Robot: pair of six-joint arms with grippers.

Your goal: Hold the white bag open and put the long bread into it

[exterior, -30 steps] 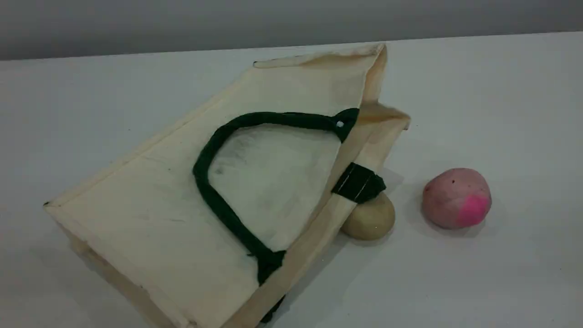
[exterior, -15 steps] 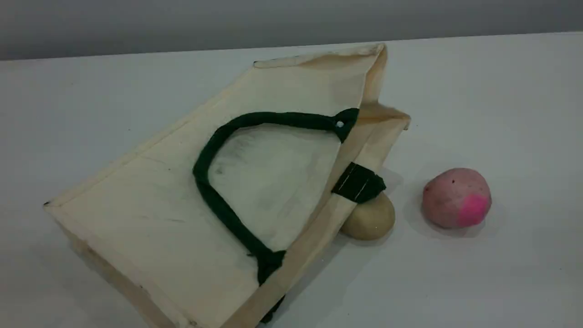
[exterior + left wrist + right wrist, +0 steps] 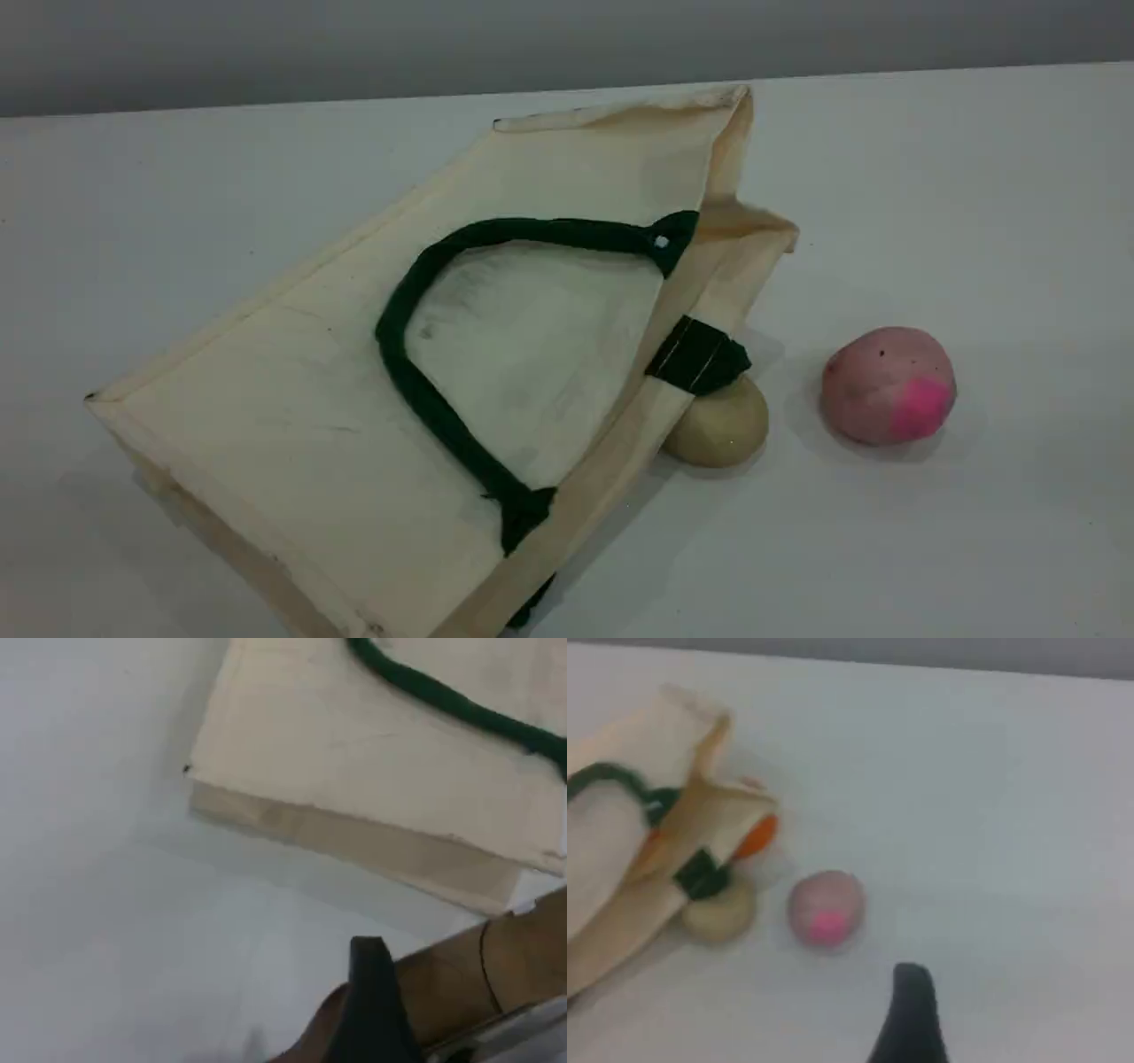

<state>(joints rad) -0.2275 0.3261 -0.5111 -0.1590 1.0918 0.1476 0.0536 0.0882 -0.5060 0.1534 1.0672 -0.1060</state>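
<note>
Each claw, left (image 3: pixel 376 992) and right (image 3: pixel 912 1010), hangs closed and empty, the right one above bare worktop (image 3: pixel 974 177). The white bag (image 3: pixel 354 390) lies flat at centre-left, mouth facing right, bottom corner cut off. A beige lump (image 3: pixel 722 425) touches its rim; a pink ball (image 3: pixel 889 384) sits apart. Something orange (image 3: pixel 757 837) peeks from the mouth; the long bread cannot be made out.

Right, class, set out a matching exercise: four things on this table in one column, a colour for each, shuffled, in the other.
Things:
1. bag
2. handle
3. round lump beside the bag
4. ball farther right

Colours:
A. dark green
B. pink with a bright magenta patch
C. cream
D. pale beige

Pairs: 1-C, 2-A, 3-D, 4-B
</note>
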